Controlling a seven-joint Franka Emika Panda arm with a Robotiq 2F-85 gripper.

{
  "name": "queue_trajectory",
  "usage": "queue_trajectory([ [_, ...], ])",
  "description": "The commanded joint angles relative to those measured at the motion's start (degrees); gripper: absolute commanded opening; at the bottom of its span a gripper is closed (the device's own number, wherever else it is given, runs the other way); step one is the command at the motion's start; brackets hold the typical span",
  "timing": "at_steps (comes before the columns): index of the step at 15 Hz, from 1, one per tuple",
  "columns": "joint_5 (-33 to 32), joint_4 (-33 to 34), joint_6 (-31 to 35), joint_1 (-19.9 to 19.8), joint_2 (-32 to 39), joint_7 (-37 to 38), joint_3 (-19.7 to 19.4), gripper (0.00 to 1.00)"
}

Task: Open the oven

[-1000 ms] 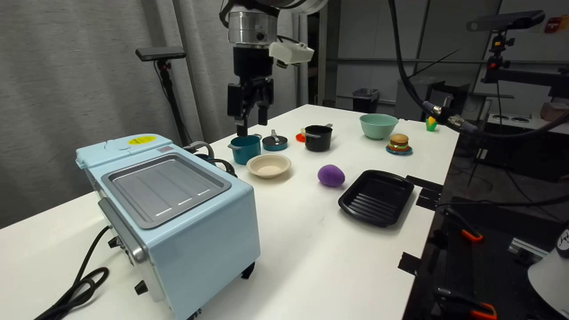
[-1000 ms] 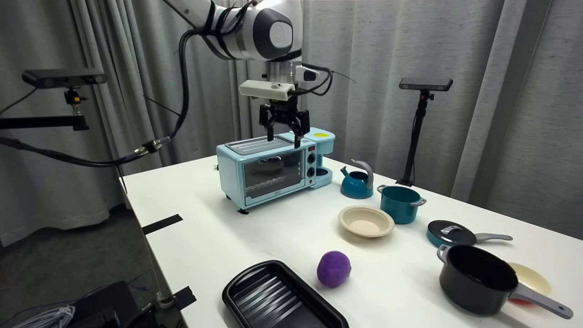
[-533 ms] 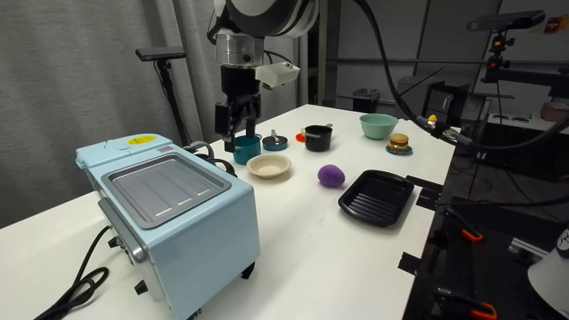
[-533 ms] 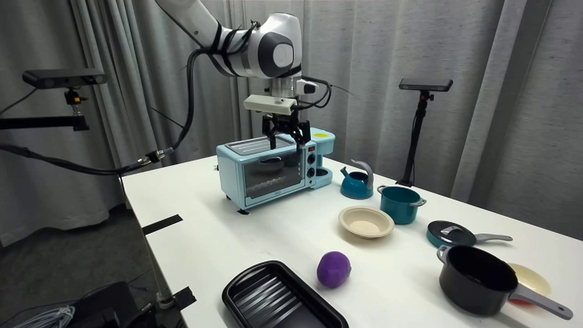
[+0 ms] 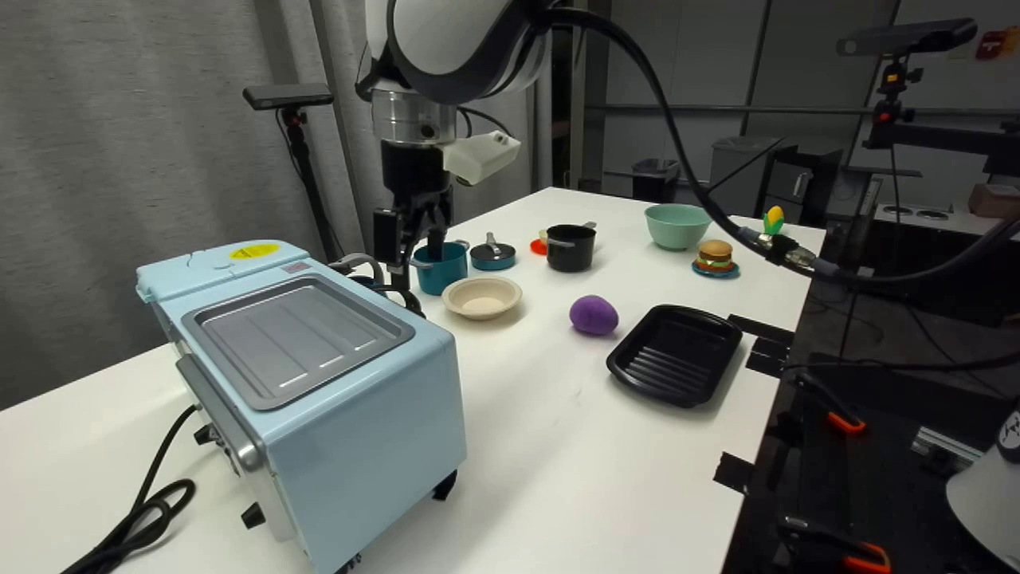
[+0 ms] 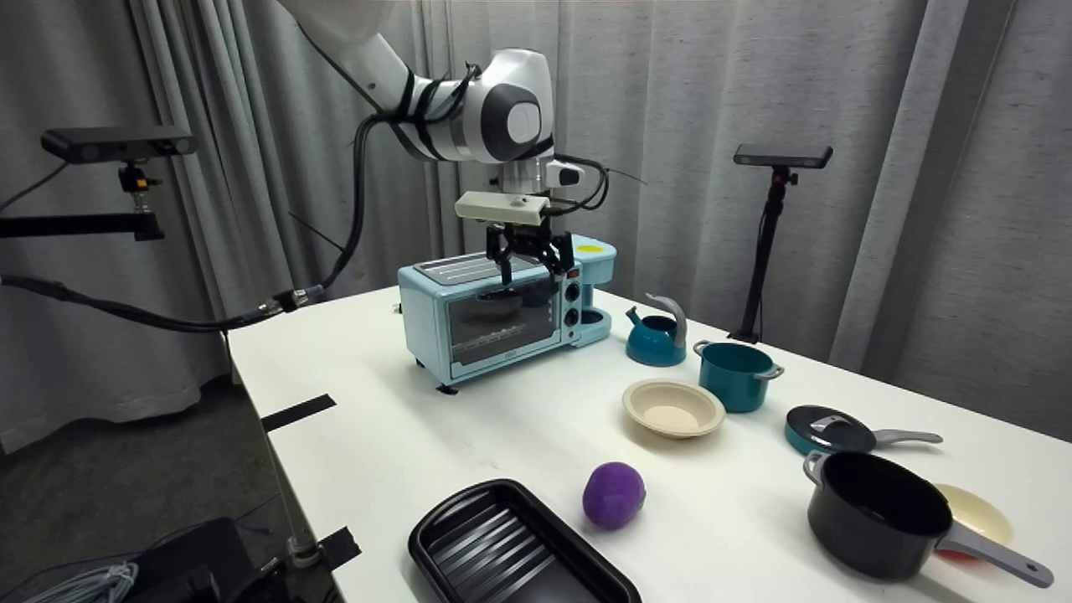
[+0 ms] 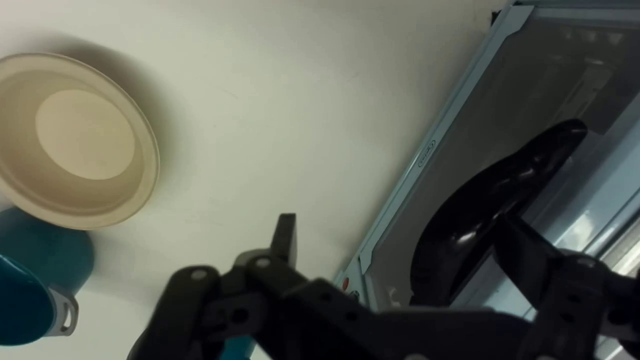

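The pale-blue oven [image 5: 366, 446] stands on the table, with its back toward the camera in this exterior view. In an exterior view its front [image 6: 502, 322] shows a closed glass door with a dark curved handle [image 6: 500, 294] near the top. In the wrist view the handle [image 7: 480, 200] is black, shiny and arched across the glass door [image 7: 505, 125]. My gripper [image 6: 533, 272] is open and empty, pointing down at the upper front of the oven. In the wrist view one finger of the gripper [image 7: 395, 225] overlaps the handle, the other is over the table; contact cannot be told.
A blue kettle [image 6: 656, 342] stands beside the oven's knob end. A teal pot [image 6: 734, 381] and a beige bowl [image 6: 673, 408] are near it. A purple vegetable [image 6: 614, 496] and a black tray [image 6: 519, 553] lie farther from the oven. A black cord [image 5: 151, 510] lies behind the oven.
My gripper has moved down toward the oven, shifting left in one exterior picture and slightly right in another. Its fingers stay open. The oven has not moved.
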Motion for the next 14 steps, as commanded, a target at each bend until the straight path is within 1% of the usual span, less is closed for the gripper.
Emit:
queue_trajectory([
  [1, -1.8, 3.2, 0.5, 0.7, 2.8, 0.1, -0.2, 1.0],
  [5, -2.7, 3.9, -0.1, 1.1, 4.1, 0.3, -0.4, 1.0],
  [14, -6.5, 2.9, -0.8, 1.2, 5.3, 1.2, -1.9, 1.0],
])
